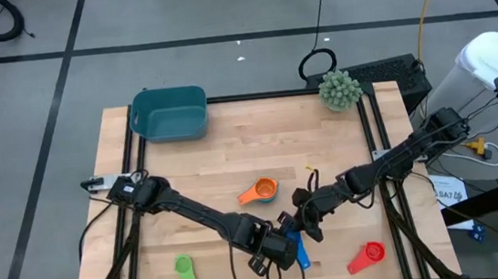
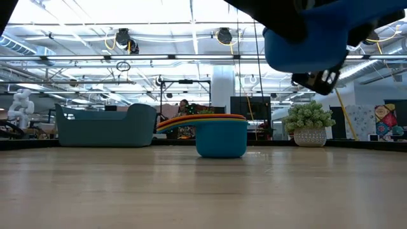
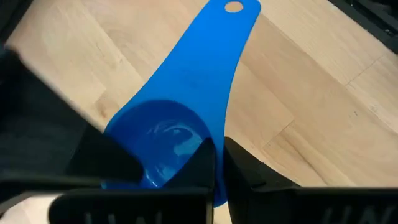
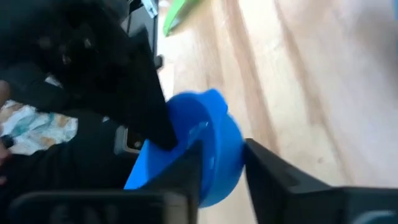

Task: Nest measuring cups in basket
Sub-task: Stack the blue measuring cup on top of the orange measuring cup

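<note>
A blue measuring cup (image 3: 186, 106) hangs above the table near its front middle, with both grippers on it. My left gripper (image 3: 217, 158) comes from the left and my right gripper (image 4: 221, 162) from the right; they meet at the cup (image 1: 301, 255). In the low view the cup (image 2: 305, 38) is high above the wood. A nested stack, orange (image 1: 259, 192) over a light blue bowl (image 2: 220, 140), stands on its base mid-table. A green cup (image 1: 186, 274) and a red cup (image 1: 367, 256) lie near the front edge. The teal basket (image 1: 170, 113) stands at the far left. My left gripper pinches the wall of the blue cup's bowl (image 3: 208, 134), one finger inside (image 3: 196, 165) and one outside (image 3: 252, 174). The fingers slant down from the table's left. The cup is lifted clear, its handle (image 3: 227, 43) pointing away from the fingers. My right gripper has the wall of the cup's bowl (image 4: 217, 134) between its two fingers, one inside and one outside. One finger (image 4: 186, 174) covers part of the bowl, the other (image 4: 264, 168) meets its edge. It comes nearly level from the table's right. The cup hangs clear of the table.
A spiky green plant in a pot (image 1: 339, 89) stands at the far right corner. Bare wood lies between the basket and the nested stack and across the table's left half. Black rails (image 1: 382, 145) run along the table's sides.
</note>
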